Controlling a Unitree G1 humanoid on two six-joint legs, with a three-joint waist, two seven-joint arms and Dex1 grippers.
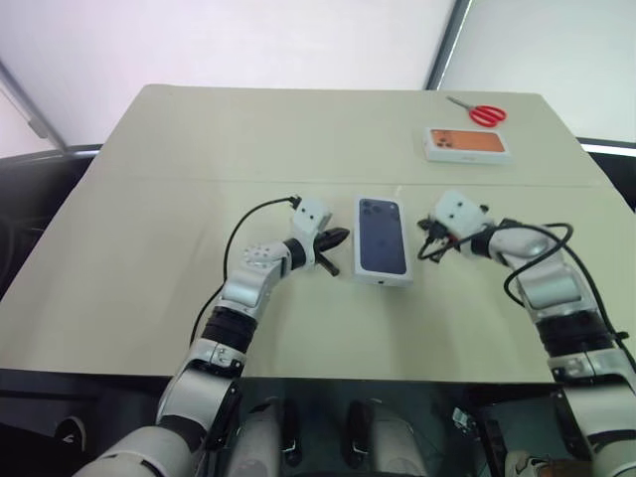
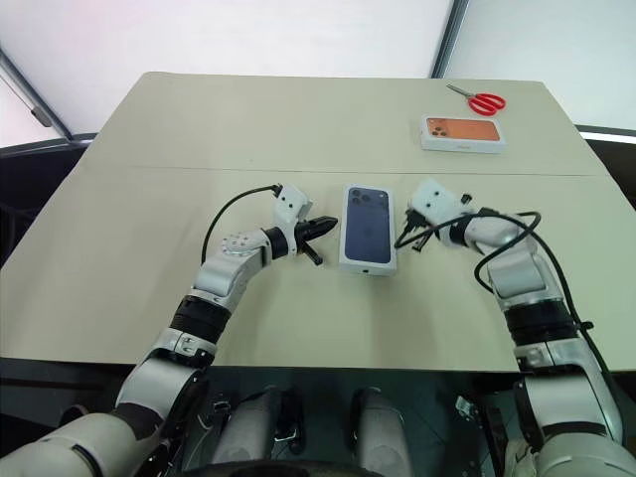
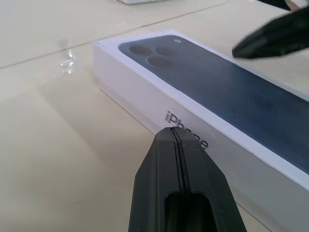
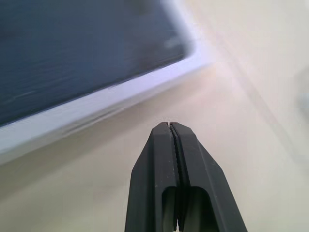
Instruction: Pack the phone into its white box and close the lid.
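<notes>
The white box lies closed in the middle of the table, with the lid seated on it and its dark blue phone picture facing up. The phone is hidden. My left gripper is shut and empty, its tip a short way off the box's left side and pointing at it. On the other side, my right gripper is also shut and empty, just clear of the box's right edge. The left wrist view has the box's side wall close ahead of the shut left gripper. The right wrist view has a box corner ahead of the shut right gripper.
A second white box with an orange phone picture lies at the back right, with red scissors just behind it. A small clear scrap sits on the table near the closed box. Bare tabletop stretches to the left and front.
</notes>
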